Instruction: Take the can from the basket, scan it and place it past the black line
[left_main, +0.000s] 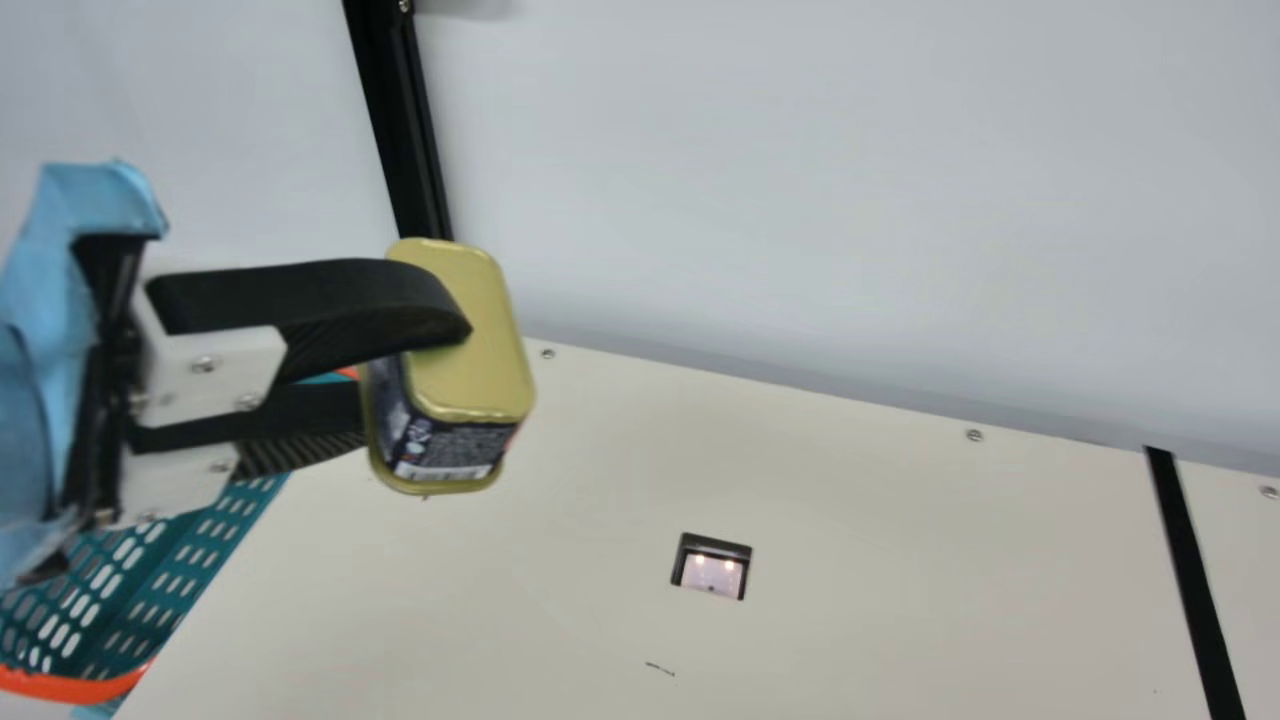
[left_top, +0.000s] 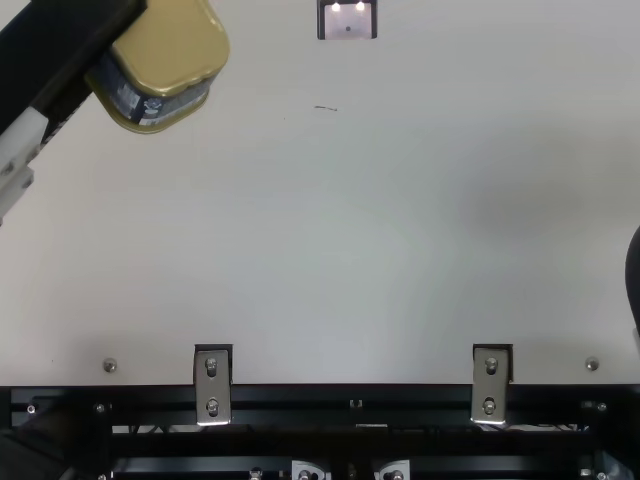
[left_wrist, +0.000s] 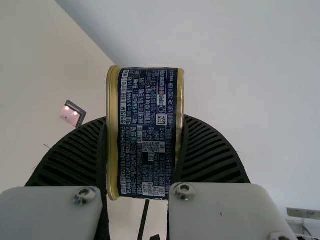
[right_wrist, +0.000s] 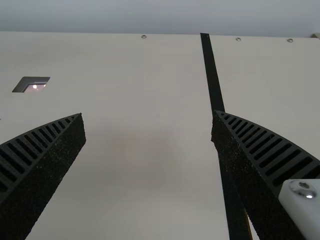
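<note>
- Logged in main view: left gripper (left_main: 420, 370) closed on a rounded-rectangular gold metal can with a dark blue printed label (left_main: 480, 360), up in the air over the cream bench (left_main: 900, 620).
- Pinched across the can's two gold end faces, one black ribbed finger on each. Tilted in main view, with a gold face and part of the label towards the camera.
- Seen in left wrist view: label side turned to the camera, with dense pale print and a small square code (too fine to copy down here).
- Carried at the scanner's basket side, short of the black line. To be found at the upper left in top view.
- Spotted a dark-framed square scanner window (left_main: 712, 568) in the bench, lit by two bright spots.
- Noted farther to main view's right: a straight black line (left_main: 1190, 580) across the bench.
- Noted at main view's left edge: a teal perforated basket with an orange rim (left_main: 70, 686), partly behind the left gripper. Contents: cannot tell.
- Caught at top view's right edge, mostly cut off: right gripper (left_top: 634, 280). Wide apart and holding nothing, per right wrist view.
- Also recorded: light blue covering (left_main: 40, 300) on the left arm, black upright post (left_main: 395, 120) against the pale wall (left_main: 800, 200).
</note>
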